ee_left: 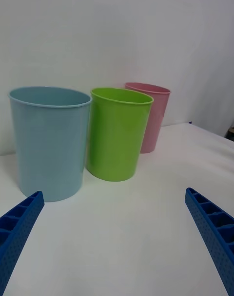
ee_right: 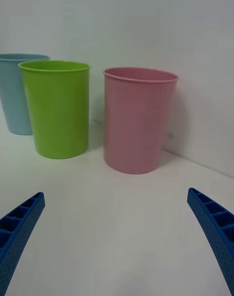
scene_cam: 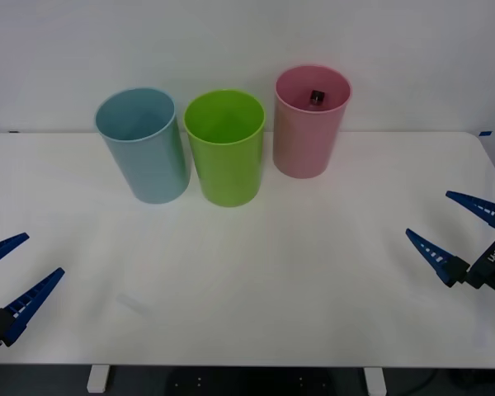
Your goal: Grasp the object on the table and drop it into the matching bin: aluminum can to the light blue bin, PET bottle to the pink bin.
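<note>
1. Where the table (scene_cam: pixel 247 280) meets the wall along its far edge, three bins are seen standing upright in a row, one of each colour.
2. The blue bin (scene_cam: pixel 143 144) is placed nearest the far left corner, the green bin (scene_cam: pixel 226 147) at the middle, and the pink bin (scene_cam: pixel 309 122) to the right of it, slightly closer to the far edge.
3. The blue and green bins are set just beside each other, their walls close to touching; the pink bin is kept a little apart from the green one.
4. One bottle (scene_cam: pixel 317 97) is counted, and it is found inside the pink bin, where its black cap is visible below the rim against the far inner wall.
5. Which way the bottle's long axis runs cannot be told, since its body is hidden by the bin wall.
6. Two grippers are counted, both held over the near part of the table and well apart from the bins.
7. The left gripper (scene_cam: pixel 7 280) is seen at the near left corner, its two blue ribbed fingers spread apart and nothing held between them.
8. The right gripper (scene_cam: pixel 455 233) is seen by the right edge, its fingers likewise spread wide and nothing gripped.
</note>
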